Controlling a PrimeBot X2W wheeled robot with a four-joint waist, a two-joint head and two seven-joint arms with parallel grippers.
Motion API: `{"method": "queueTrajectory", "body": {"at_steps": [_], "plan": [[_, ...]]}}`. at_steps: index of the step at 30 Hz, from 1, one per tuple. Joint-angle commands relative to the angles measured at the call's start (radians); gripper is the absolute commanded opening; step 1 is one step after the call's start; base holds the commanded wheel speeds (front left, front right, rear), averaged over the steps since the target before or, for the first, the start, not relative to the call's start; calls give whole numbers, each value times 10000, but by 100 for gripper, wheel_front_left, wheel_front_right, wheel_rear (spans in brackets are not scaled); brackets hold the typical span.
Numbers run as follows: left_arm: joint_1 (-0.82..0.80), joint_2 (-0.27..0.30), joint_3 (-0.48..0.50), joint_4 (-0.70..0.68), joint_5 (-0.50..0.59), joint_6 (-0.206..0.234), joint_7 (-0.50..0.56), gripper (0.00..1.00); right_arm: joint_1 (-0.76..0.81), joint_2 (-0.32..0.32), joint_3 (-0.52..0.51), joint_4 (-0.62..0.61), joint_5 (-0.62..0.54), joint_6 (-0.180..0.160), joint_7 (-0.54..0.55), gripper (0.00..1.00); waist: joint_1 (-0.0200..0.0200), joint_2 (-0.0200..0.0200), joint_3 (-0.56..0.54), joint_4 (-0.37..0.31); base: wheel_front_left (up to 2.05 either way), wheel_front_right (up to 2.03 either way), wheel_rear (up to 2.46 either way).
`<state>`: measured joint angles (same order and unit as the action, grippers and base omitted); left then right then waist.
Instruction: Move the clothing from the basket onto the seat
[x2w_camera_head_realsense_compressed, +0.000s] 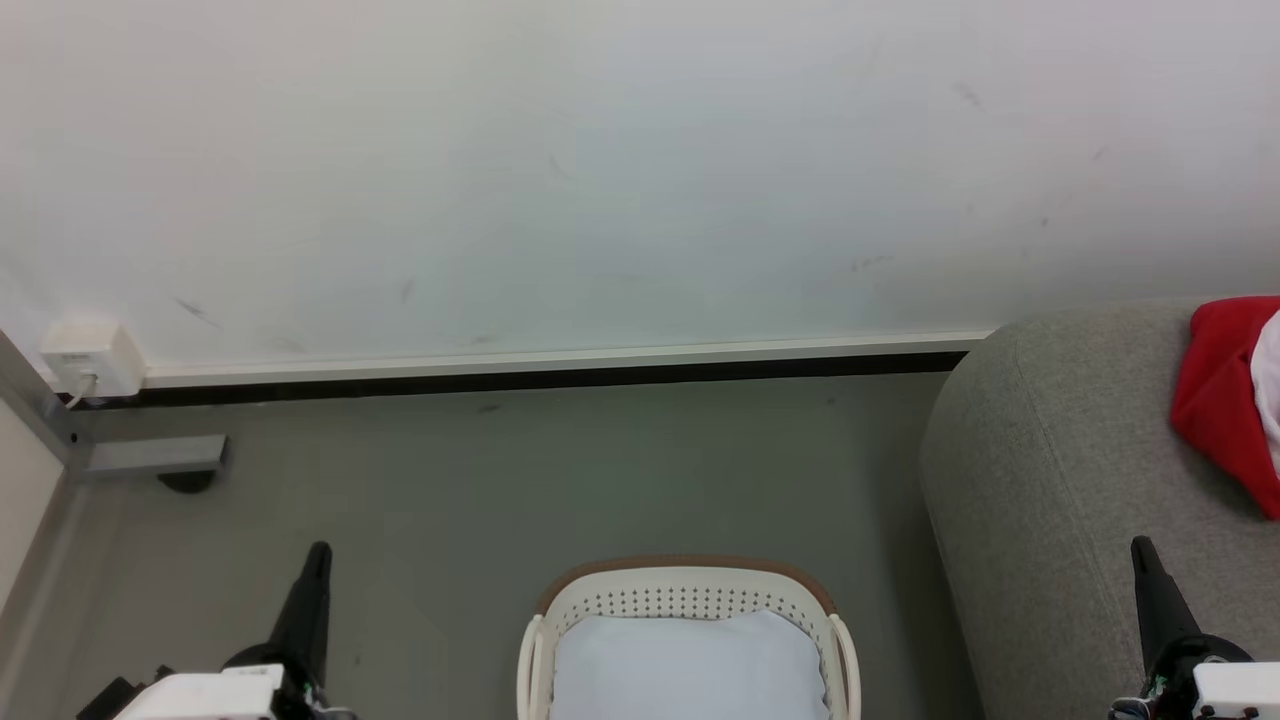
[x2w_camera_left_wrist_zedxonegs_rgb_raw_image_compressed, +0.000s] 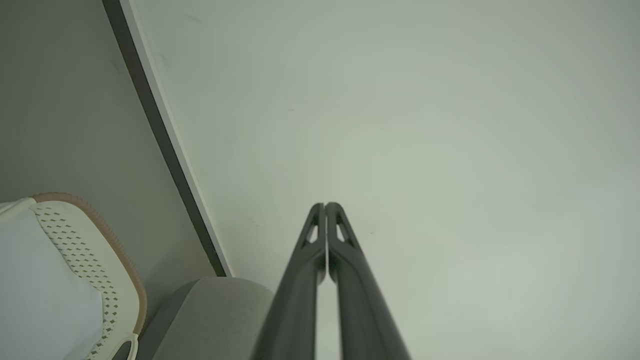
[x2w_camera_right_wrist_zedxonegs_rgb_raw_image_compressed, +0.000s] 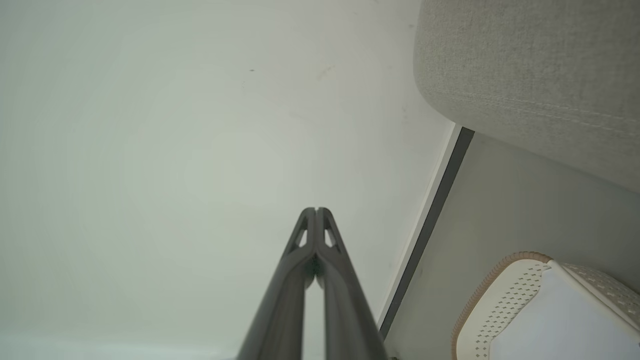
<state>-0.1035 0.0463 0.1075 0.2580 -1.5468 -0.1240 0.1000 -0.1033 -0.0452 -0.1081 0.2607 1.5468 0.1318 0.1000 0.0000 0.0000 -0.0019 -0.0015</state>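
The white perforated basket (x2w_camera_head_realsense_compressed: 690, 600) with a brown rim stands on the floor at the bottom centre, and a pale flat lining cloth (x2w_camera_head_realsense_compressed: 688, 665) is all that shows inside it. Red clothing (x2w_camera_head_realsense_compressed: 1225, 400) with white trim lies on the grey seat (x2w_camera_head_realsense_compressed: 1050, 480) at the right edge. My left gripper (x2w_camera_head_realsense_compressed: 318, 552) is shut and empty, low on the left of the basket. Over the seat's front, right of the basket, my right gripper (x2w_camera_head_realsense_compressed: 1142, 548) is shut and empty. The wrist views show the shut fingers, left gripper (x2w_camera_left_wrist_zedxonegs_rgb_raw_image_compressed: 325, 205) and right gripper (x2w_camera_right_wrist_zedxonegs_rgb_raw_image_compressed: 316, 210), pointing at the wall, with the basket (x2w_camera_left_wrist_zedxonegs_rgb_raw_image_compressed: 100, 260) (x2w_camera_right_wrist_zedxonegs_rgb_raw_image_compressed: 505, 300) and the seat (x2w_camera_left_wrist_zedxonegs_rgb_raw_image_compressed: 215, 320) (x2w_camera_right_wrist_zedxonegs_rgb_raw_image_compressed: 540, 75) to the side.
A white wall (x2w_camera_head_realsense_compressed: 640, 170) with a pale skirting strip (x2w_camera_head_realsense_compressed: 560, 362) runs across the back. A white socket box (x2w_camera_head_realsense_compressed: 88, 358) and a grey metal bracket (x2w_camera_head_realsense_compressed: 150, 455) sit at the far left. Grey floor (x2w_camera_head_realsense_compressed: 500, 500) lies between the basket and the wall.
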Motion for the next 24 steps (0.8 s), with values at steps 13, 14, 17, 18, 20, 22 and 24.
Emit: {"method": "queueTrajectory", "body": {"at_steps": [13, 14, 17, 18, 20, 22, 24], "plan": [[-161, 69, 109, -87, -701, -95, 195, 0, -152, -84, -102, -148, 655, -21, 190, 0, 0, 0, 25, 15, 0, 0, 0], [-161, 69, 109, -86, -699, -95, 195, 0, -152, -84, -102, -148, 655, -21, 190, 0, 0, 0, 25, 15, 0, 0, 0], [-160, 69, 109, -86, -699, -95, 195, 0, -152, -83, -102, -146, 655, -21, 190, 0, 0, 0, 25, 15, 0, 0, 0], [-160, 69, 109, -86, -699, -95, 195, 0, -152, -81, -102, -146, 655, -21, 190, 0, 0, 0, 25, 15, 0, 0, 0], [-160, 69, 109, -85, -699, -95, 195, 0, -152, -81, -101, -146, 655, -21, 190, 0, 0, 0, 25, 15, 0, 0, 0], [-160, 69, 107, -87, -699, -95, 195, 0, -151, -81, -101, -146, 655, -21, 189, 0, 0, 0, 25, 15, 0, 0, 0], [-160, 70, 107, -87, -699, -95, 195, 0, -151, -81, -101, -146, 655, -21, 189, 0, 0, 0, 25, 15, 0, 0, 0]]}}
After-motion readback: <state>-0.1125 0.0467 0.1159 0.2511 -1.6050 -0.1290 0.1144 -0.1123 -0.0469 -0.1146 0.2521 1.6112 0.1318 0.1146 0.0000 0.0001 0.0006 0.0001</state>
